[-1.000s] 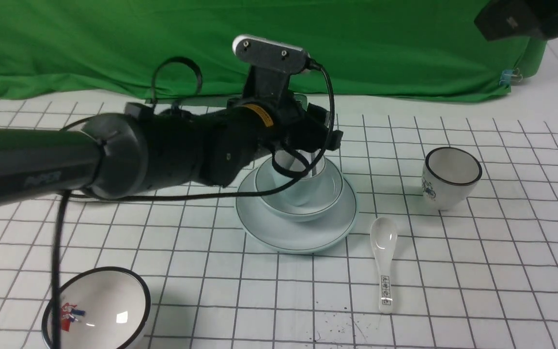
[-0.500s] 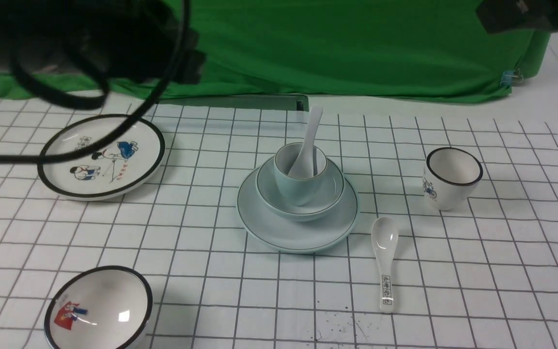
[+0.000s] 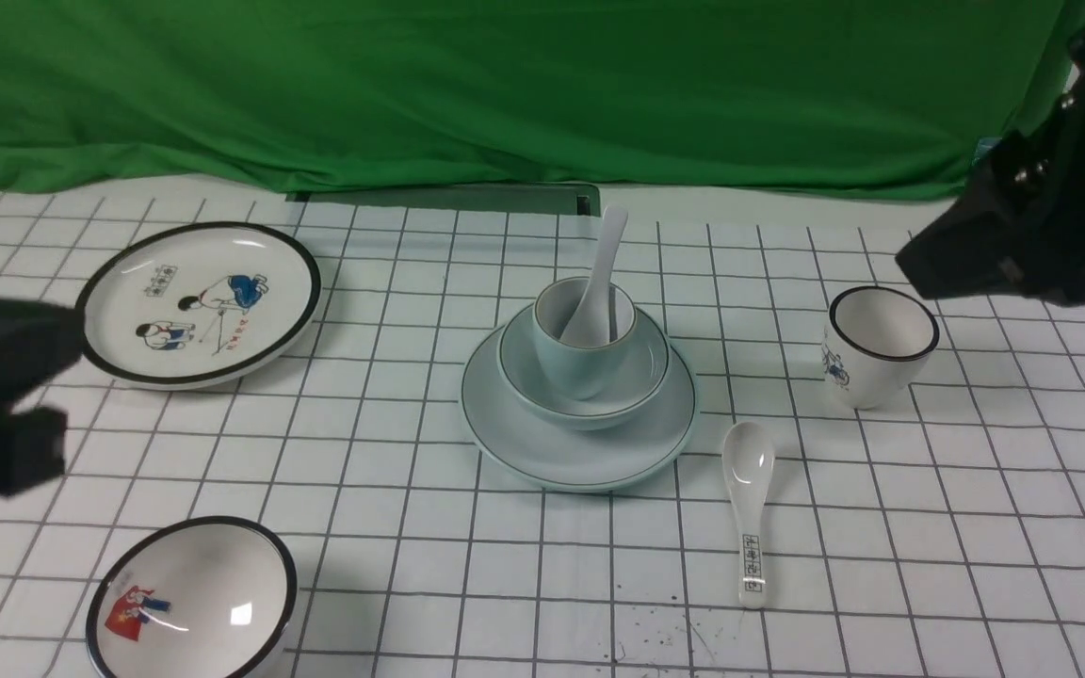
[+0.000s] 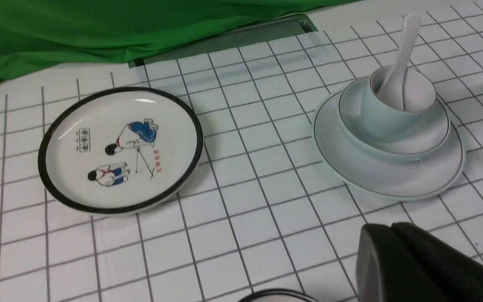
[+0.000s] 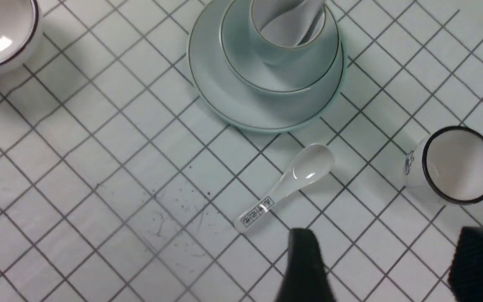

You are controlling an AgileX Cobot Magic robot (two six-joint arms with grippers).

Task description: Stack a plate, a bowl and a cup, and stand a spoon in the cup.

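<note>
Spoon [image 3: 599, 273], plain white, is found standing in the cup [image 3: 582, 367], scoop down, with its handle leaning up and slightly to the far right over the rim.

Left gripper [image 4: 388, 231]: the jaws are seen pressed together with nothing between them, at the left edge of the table [image 3: 429, 537]. Right gripper [image 5: 389, 237]: the jaws are seen parted and empty, raised at the right. No ware is touched by either.

From the left jaws the stack lies well apart to the right, and from the right jaws it lies to the left. The right arm is judged the closer, though its height makes this uncertain.

The cup is seated in the bowl [image 3: 641, 381] and the bowl on the plate [image 3: 524, 438], at mid-table. All four steps are judged done, and no further grasp appears called for.

A lettered spoon [image 3: 748, 513] is noted just beside the plate's near right edge, handle toward the near side. A black-rimmed cup [image 3: 877, 353] is noted further right. Both lie between the right jaws and the stack.

A cartoon plate [image 3: 269, 273] lies far left, its near edge close to the line from the left jaws to the stack. A black-rimmed bowl [image 3: 213, 574] lies near left, off that line.
</note>
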